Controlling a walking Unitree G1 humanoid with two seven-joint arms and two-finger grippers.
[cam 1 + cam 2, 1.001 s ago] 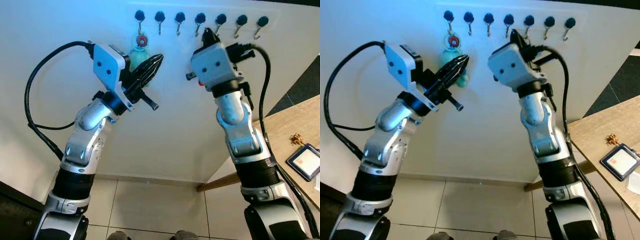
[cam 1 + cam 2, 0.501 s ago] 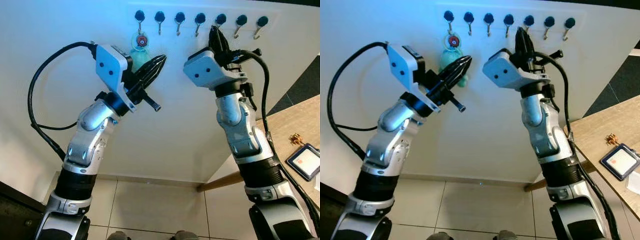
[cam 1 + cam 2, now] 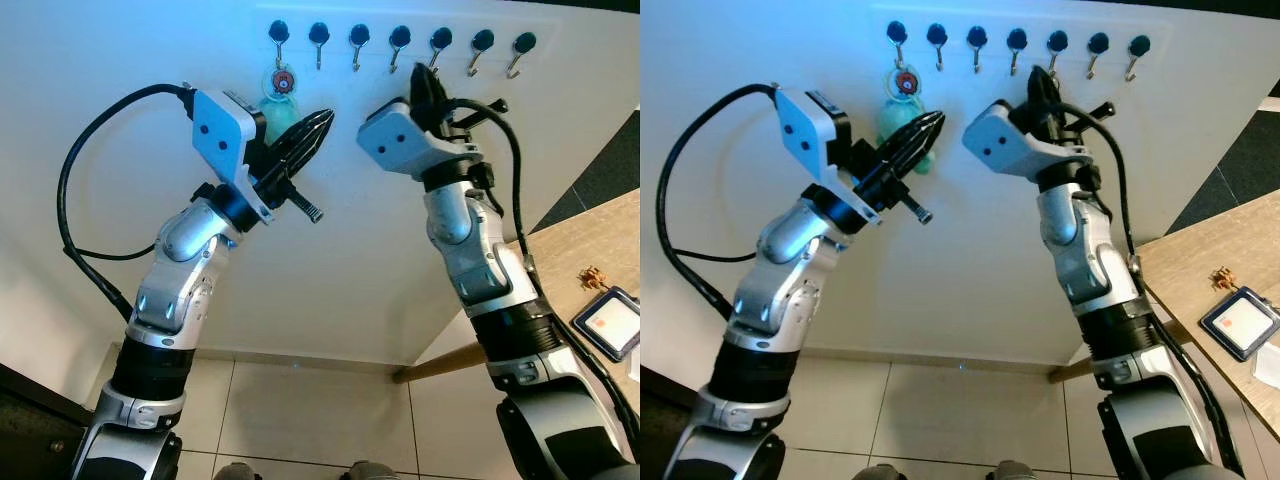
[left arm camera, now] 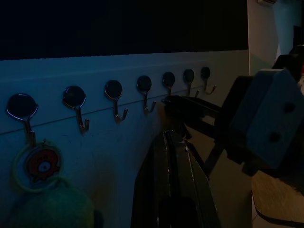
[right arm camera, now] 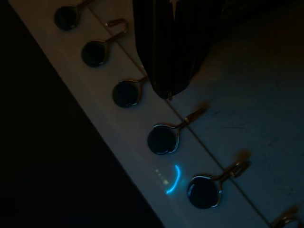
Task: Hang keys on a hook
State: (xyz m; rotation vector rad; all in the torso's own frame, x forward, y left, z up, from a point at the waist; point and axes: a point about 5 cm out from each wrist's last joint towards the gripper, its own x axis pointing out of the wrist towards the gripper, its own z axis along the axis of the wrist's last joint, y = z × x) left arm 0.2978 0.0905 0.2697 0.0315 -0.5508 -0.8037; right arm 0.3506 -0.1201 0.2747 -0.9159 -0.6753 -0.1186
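A row of several black-capped hooks (image 3: 400, 38) runs along the white wall. On the leftmost hook (image 3: 279, 32) hangs a key ring with a round red tag (image 3: 284, 80) and a green plush (image 3: 276, 108). My left gripper (image 3: 322, 120) is shut and empty, its fingers (image 4: 168, 156) just right of the plush and apart from it. My right gripper (image 3: 418, 70) points up at the wall just below the middle hooks. It is shut, and its fingers (image 5: 164, 57) hold nothing I can see.
A wooden table (image 3: 580, 235) stands at the right, against the wall. A dark card holder (image 3: 610, 322) and a small brass-coloured bunch (image 3: 594, 278) lie on it. Pale tiled floor (image 3: 300, 410) lies below the wall.
My right gripper swung from facing the wall to pointing up at the hooks, then shifted a little left and down. The left arm barely moved.
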